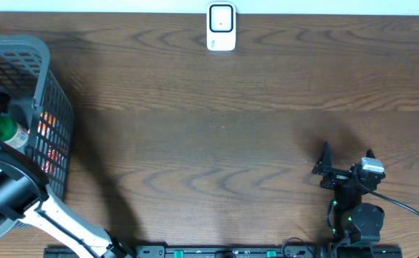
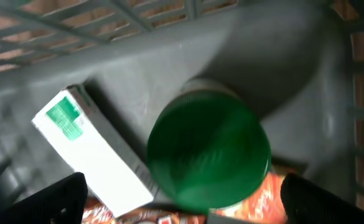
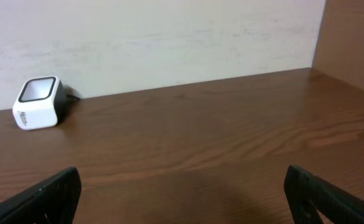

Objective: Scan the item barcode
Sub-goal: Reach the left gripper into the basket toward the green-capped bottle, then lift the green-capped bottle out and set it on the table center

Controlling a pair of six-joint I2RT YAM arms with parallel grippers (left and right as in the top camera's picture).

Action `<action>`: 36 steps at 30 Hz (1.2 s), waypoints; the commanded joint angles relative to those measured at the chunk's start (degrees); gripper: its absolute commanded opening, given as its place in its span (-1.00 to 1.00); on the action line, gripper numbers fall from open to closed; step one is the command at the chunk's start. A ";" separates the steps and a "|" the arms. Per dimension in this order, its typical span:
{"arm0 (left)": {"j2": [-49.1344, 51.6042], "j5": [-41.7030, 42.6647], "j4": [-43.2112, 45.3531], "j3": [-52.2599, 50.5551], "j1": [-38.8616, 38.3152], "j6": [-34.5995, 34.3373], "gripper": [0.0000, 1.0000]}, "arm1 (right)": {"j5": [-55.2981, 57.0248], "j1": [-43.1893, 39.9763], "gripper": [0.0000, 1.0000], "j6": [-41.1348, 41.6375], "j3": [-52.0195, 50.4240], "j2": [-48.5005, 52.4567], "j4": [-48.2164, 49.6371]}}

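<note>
Inside the grey basket (image 2: 281, 50), the left pincer (image 2: 191, 205) hangs wide open and empty over a green-capped bottle (image 2: 210, 155), with a white carton (image 2: 88, 149) to its left and orange packets (image 2: 269, 193) beside the bottle, while the right pincer (image 3: 188, 199), equally wide and holding nothing, faces the white scanner (image 3: 37, 102) far ahead-left across the wooden table (image 3: 219, 137).
</note>
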 commanded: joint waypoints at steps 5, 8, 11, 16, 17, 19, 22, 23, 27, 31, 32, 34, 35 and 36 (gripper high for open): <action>3.93 -1.31 2.89 -1.88 0.09 -0.70 0.96 | -0.24 -0.24 0.98 -0.79 -0.17 -0.31 -0.09; 5.46 -1.31 3.74 -1.88 0.09 -0.70 0.96 | -0.24 -0.24 0.98 -0.81 -0.17 -0.31 -0.09; 6.82 -1.29 4.55 -1.88 0.09 -0.70 0.96 | -0.24 -0.24 0.99 -0.79 -0.17 -0.31 -0.09; 9.09 -1.27 5.46 -1.88 0.09 -0.70 0.96 | -0.22 -0.24 0.98 -0.81 -0.17 -0.31 -0.09; 9.49 -1.29 5.55 -1.95 0.09 -0.70 0.96 | -0.22 -0.24 0.99 -0.79 -0.17 -0.31 -0.09; 10.10 -1.29 5.60 -2.03 0.09 -0.70 0.93 | -0.24 -0.24 0.99 -0.81 -0.17 -0.31 -0.11; 10.14 -1.27 5.49 -2.19 0.09 -0.70 0.46 | -0.24 -0.24 0.98 -0.79 -0.17 -0.31 -0.09; 10.12 -1.27 5.40 -2.19 0.09 -0.68 0.35 | -0.24 -0.24 0.99 -0.79 -0.17 -0.31 -0.09; 9.81 -1.29 3.80 -2.16 0.09 -0.68 0.04 | -0.24 -0.24 0.99 -0.79 -0.17 -0.31 -0.09; 7.74 -1.31 2.29 -2.05 0.09 -0.66 0.01 | -0.24 -0.24 0.98 -0.79 -0.17 -0.31 -0.09; 6.60 -1.31 1.88 -2.05 0.09 -0.66 0.00 | -0.24 -0.24 0.99 -0.79 -0.17 -0.31 -0.09; 3.76 -1.29 1.25 -2.05 0.09 -0.66 0.01 | -0.22 -0.24 0.98 -0.79 -0.17 -0.31 -0.11; 2.08 -1.29 1.01 -2.05 0.09 -0.66 0.01 | -0.22 -0.24 0.98 -0.81 -0.17 -0.31 -0.09; -0.22 -1.27 0.68 -2.05 0.09 -0.66 0.01 | -0.24 -0.24 0.99 -0.79 -0.17 -0.31 -0.11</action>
